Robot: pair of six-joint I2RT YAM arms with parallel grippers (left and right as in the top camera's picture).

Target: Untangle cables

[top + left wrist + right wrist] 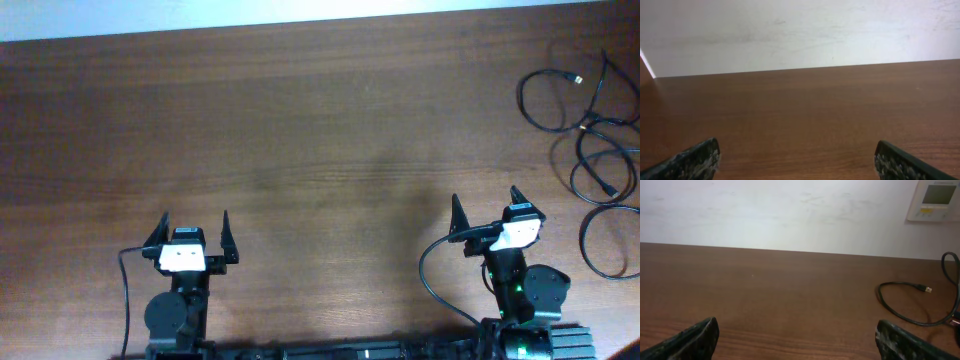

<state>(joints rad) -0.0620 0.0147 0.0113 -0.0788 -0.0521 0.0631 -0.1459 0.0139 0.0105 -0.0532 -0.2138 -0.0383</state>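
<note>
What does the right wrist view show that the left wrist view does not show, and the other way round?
Only the right wrist view shows the cables, a black loop with a small plug end lying on the table at the right, a white panel on the wall, and the right gripper. Only the left wrist view shows the left gripper. Both show brown table, white wall and wide-open jaws.

Cables cut off by right edge.
</note>
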